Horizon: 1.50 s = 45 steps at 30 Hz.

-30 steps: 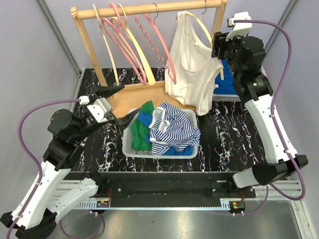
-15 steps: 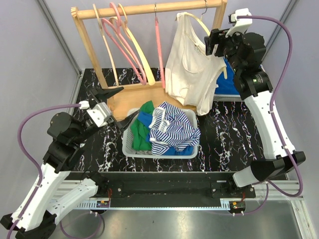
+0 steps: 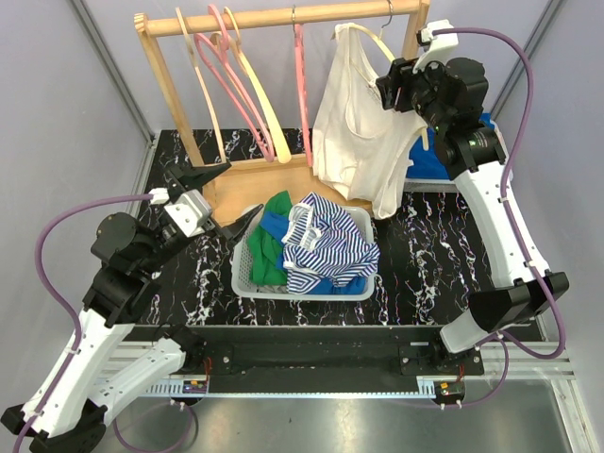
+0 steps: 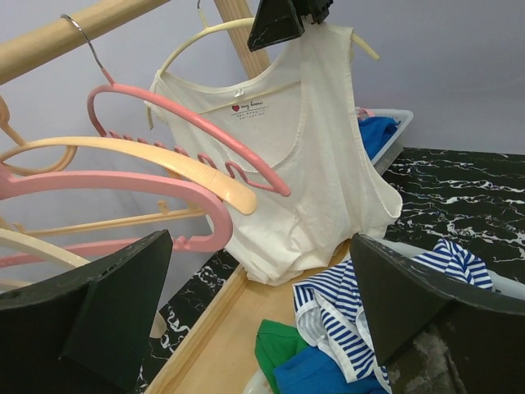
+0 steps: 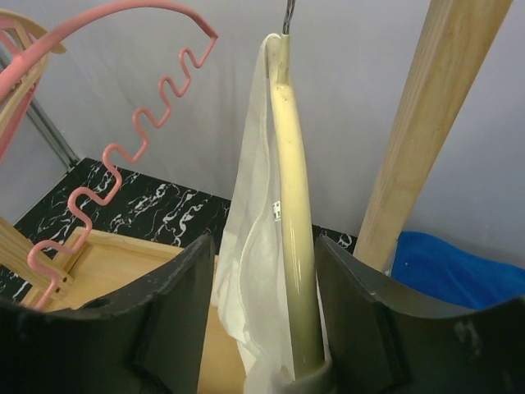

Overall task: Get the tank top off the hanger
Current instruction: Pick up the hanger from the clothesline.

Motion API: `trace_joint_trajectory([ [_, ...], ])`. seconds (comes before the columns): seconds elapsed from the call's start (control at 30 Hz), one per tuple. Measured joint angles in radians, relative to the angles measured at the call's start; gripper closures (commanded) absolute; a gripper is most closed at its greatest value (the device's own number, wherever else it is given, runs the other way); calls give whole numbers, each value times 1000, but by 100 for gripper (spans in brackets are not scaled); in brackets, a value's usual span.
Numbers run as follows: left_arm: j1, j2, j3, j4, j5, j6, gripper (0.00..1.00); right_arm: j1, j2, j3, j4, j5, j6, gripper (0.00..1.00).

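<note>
Change first: my right gripper (image 3: 392,87) has moved left and slightly down since a second ago, from beside the rack post to the right shoulder of the cream hanger (image 5: 292,205). Wavy pink hanger (image 3: 300,85) showed its side before and now hangs edge-on. Tank top (image 3: 359,132) has swung slightly left and is still on the cream hanger, on the rack rail (image 3: 274,17) at its right end. My left arm has barely moved.

Right fingers (image 5: 176,312) are spread, one on each side of the hanger arm. White fabric fills the gap on the left side, and I see no clamp on anything. Left gripper (image 3: 225,196) is wide open and empty, high over the left of the table, aimed at the rack.

Surface: black table (image 3: 444,255) with white marbling and the wooden rack base (image 3: 255,184) on it. White basket (image 3: 247,274) sits mid-table holding green, blue and a striped shirt (image 3: 326,247). Blue cloth (image 5: 459,263) lies behind the right post. Plain pale lilac walls all round, and a metal frame at the near edge.
</note>
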<state>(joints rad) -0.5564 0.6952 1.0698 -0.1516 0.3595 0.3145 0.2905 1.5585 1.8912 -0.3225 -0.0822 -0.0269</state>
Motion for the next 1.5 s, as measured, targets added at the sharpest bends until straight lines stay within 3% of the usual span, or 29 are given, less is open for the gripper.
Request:
trace_joint_trajectory([
  [0.07, 0, 0, -1, 5, 0, 0, 1, 0, 0, 0, -5, -9, -1, 67],
  [0.1, 0, 0, -1, 6, 0, 0, 1, 0, 0, 0, -8, -12, -2, 86],
  [0.17, 0, 0, -1, 14, 1, 0, 1, 0, 0, 0, -15, -15, -3, 100],
  [0.37, 0, -6, -1, 19, 4, 3, 4, -3, 0, -2, -13, -14, -2, 100],
  [1.0, 5, -29, -32, 17, 8, 11, 1, -3, -55, -62, 124, -40, -12, 100],
  [1.27, 7, -29, -32, 17, 12, 17, 1, -3, -216, -189, 100, -43, -14, 100],
  [1.5, 7, -29, -32, 20, 23, 17, 1, -3, -418, -242, -30, -91, -22, 100],
])
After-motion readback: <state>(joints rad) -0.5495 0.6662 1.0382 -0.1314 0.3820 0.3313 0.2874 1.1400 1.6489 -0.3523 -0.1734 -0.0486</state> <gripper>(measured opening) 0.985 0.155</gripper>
